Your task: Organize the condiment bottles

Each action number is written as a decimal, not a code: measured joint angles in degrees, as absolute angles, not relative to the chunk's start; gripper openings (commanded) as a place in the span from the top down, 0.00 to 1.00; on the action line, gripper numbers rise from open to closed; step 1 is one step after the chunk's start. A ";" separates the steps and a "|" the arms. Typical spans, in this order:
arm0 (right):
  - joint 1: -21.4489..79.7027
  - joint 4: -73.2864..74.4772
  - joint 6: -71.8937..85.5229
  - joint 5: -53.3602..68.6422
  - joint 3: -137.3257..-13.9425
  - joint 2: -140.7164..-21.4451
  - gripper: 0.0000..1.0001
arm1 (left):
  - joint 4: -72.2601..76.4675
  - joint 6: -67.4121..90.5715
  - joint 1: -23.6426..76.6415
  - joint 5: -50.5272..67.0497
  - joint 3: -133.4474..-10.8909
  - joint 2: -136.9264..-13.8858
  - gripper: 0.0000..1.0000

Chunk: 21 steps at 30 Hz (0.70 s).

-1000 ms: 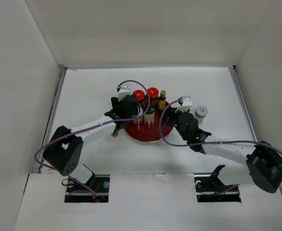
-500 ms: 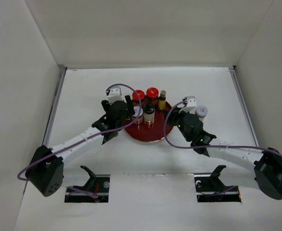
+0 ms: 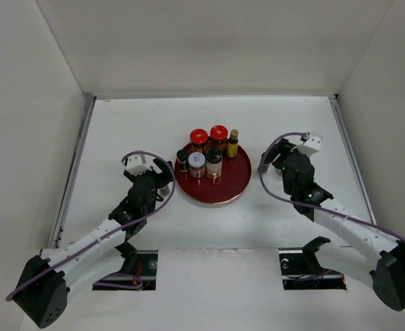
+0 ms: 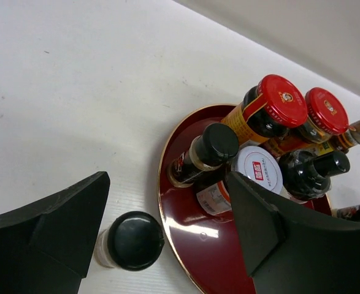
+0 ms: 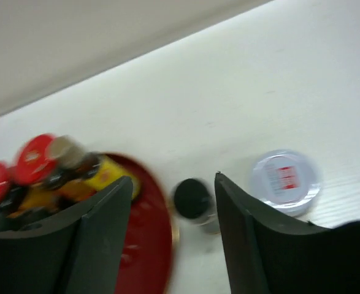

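Six condiment bottles stand on the round dark red tray (image 3: 224, 193): two red-lidded jars (image 3: 199, 136) (image 3: 219, 132), a slim amber gold-capped bottle (image 3: 234, 142), a white-lidded jar (image 3: 197, 163) and two black-capped ones (image 3: 182, 158) (image 3: 214, 158). My left gripper (image 3: 162, 172) (image 4: 166, 184) is open just left of the tray. A small black-capped jar (image 4: 130, 240) stands on the table below its fingers, untouched. My right gripper (image 3: 279, 165) (image 5: 173, 180) is open right of the tray, above a small black-capped bottle (image 5: 192, 199). A white-lidded jar (image 5: 285, 179) stands beside that.
White walls enclose the table on the left (image 3: 30, 138), back and right. The tray's gold rim (image 4: 162, 184) lies close to the loose black-capped jar. Cables loop over both arms.
Both arms have pulled back from the tray, the left toward the near left, the right out to the right. The bottles on the tray now show unobstructed from above.
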State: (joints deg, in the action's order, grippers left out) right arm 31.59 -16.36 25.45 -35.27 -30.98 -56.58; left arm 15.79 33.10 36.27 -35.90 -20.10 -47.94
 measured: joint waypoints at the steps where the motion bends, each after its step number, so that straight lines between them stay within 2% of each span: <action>1: 29.87 -14.35 25.71 -36.21 -31.70 -56.82 0.23 | 16.53 33.54 36.03 -35.77 -18.65 -46.52 0.22; 3: 26.79 -10.46 25.91 -37.36 -33.21 -58.08 0.19 | 18.26 34.52 35.48 -35.70 -15.73 -43.55 0.22; 6: 24.10 -5.58 25.71 -37.80 -35.03 -60.53 0.25 | 20.38 35.90 34.74 -35.48 -12.05 -40.27 0.22; 10: 25.39 -2.96 24.29 -36.64 -35.86 -62.37 0.28 | 21.23 37.39 33.50 -34.68 -9.87 -38.63 0.22; 15: 28.16 -2.37 22.41 -34.33 -38.57 -65.82 0.20 | 21.82 38.96 32.23 -32.95 -9.50 -36.60 0.22; 21: 28.42 -2.09 21.58 -31.79 -41.80 -72.18 0.22 | 22.15 40.58 30.79 -31.18 -9.26 -36.45 0.22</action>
